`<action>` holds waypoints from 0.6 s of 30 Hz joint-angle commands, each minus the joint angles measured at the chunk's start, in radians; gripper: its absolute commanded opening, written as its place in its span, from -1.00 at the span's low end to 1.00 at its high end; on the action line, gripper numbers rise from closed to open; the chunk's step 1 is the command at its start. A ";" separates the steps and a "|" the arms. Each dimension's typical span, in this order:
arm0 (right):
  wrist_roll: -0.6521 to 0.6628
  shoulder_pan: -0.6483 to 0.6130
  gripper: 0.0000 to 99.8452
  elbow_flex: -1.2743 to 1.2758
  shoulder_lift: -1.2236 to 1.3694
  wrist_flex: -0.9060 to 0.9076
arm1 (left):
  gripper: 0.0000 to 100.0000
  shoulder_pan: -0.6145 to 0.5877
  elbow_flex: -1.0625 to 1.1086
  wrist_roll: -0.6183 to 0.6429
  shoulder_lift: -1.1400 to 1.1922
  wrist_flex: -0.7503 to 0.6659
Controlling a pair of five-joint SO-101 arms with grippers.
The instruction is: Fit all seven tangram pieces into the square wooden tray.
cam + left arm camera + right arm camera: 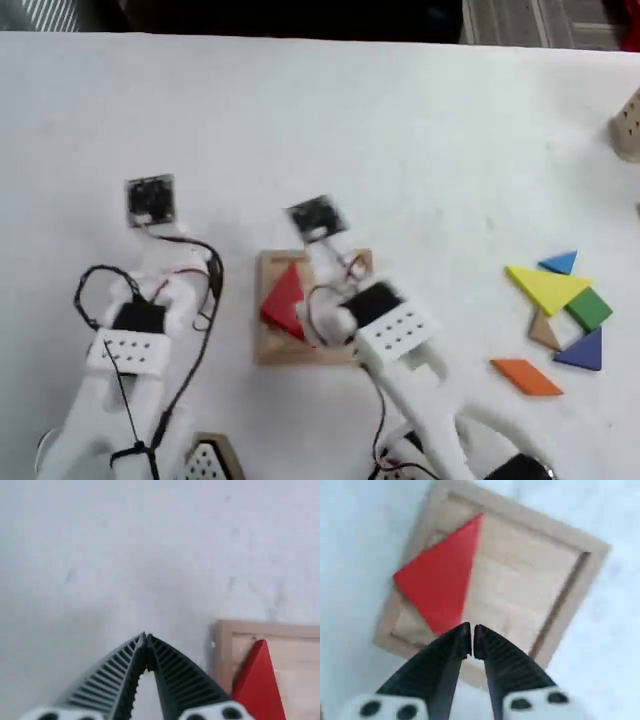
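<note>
High view: white table [400, 120] is carrying the square wooden tray [268, 345] at centre, red triangle [284, 298] lying in its 9 o'clock half. Six loose pieces [545, 287] are sitting close together at 3 o'clock. Left pincer [146, 650] and right pincer [472, 640] are hanging closed, empty.

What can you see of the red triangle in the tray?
The red triangle is a large flat piece, solid red, seemingly painted wood. It lies in the wooden tray toward one side, one corner apparently riding over the rim, so it looks tilted, not seated. The right gripper, fingers shut, hangs just above it; contact cannot be told.
</note>
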 commanded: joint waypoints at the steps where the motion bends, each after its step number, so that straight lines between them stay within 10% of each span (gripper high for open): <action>1: 0.002 0.259 -0.96 -0.026 -0.082 0.021 | -0.95 0.140 -0.038 -0.051 0.002 0.072; 9: 0.031 0.657 -0.96 -0.069 0.071 0.007 | -0.96 0.633 -0.044 -0.255 0.002 0.261; 18: 0.031 0.774 -0.96 -0.298 0.414 0.027 | -0.96 0.760 -0.075 -0.167 0.012 0.295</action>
